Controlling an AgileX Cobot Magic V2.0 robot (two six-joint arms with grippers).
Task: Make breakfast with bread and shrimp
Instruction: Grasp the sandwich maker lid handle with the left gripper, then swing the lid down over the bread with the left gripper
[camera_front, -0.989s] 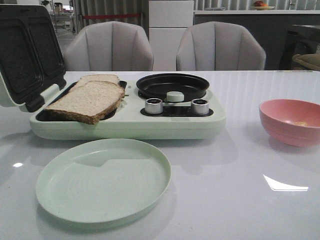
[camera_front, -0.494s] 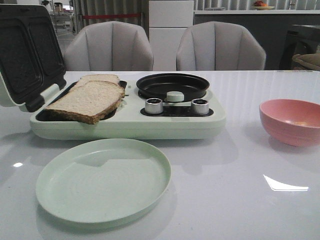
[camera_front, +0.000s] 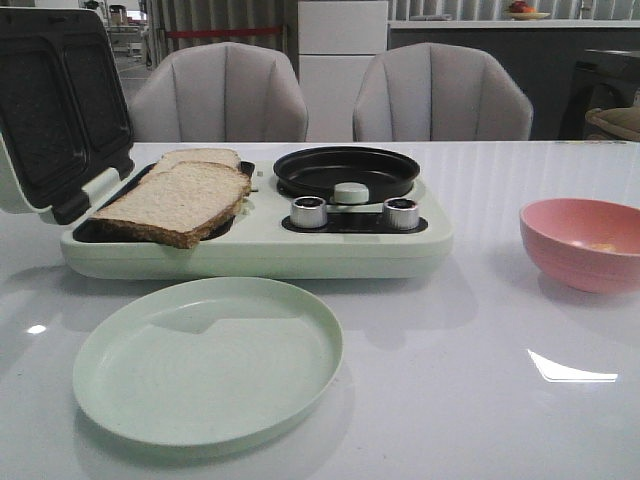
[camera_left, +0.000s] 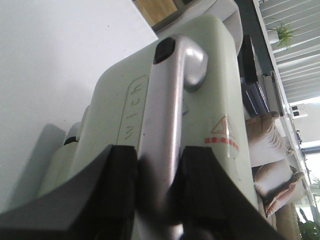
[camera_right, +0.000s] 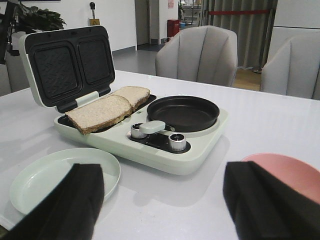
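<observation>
While the left end effector (camera_left: 156, 200) pinches the silver handle (camera_left: 167, 115) on the outside of the sandwich maker's raised lid (camera_left: 210, 100), its two black fingers (camera_left: 120, 180) press against either side of that metal bar. From this end effector the bread is hidden behind the lid. Seen from the front, the pale green breakfast maker (camera_front: 255, 245) sits on the white tabletop (camera_front: 480, 400) with its lid tilted up and back, dark grill plates exposed. Two slices of bread (camera_front: 178, 198) lie overlapping on the lower grill plate, one leaning partly over the front edge. Beside them a round black frying pan (camera_front: 346, 170) rests on the same appliance, with two silver knobs (camera_front: 308, 211) in front. The right end effector (camera_right: 160, 200) hangs spread wide and holding nothing; between its fingers and beyond them stands the breakfast maker. A pale green plate (camera_right: 60, 177) lies near one finger, a pink bowl (camera_right: 287, 170) near the other. Something small and pale lies inside the bowl, possibly the shrimp (camera_front: 603, 246); too small to tell.
</observation>
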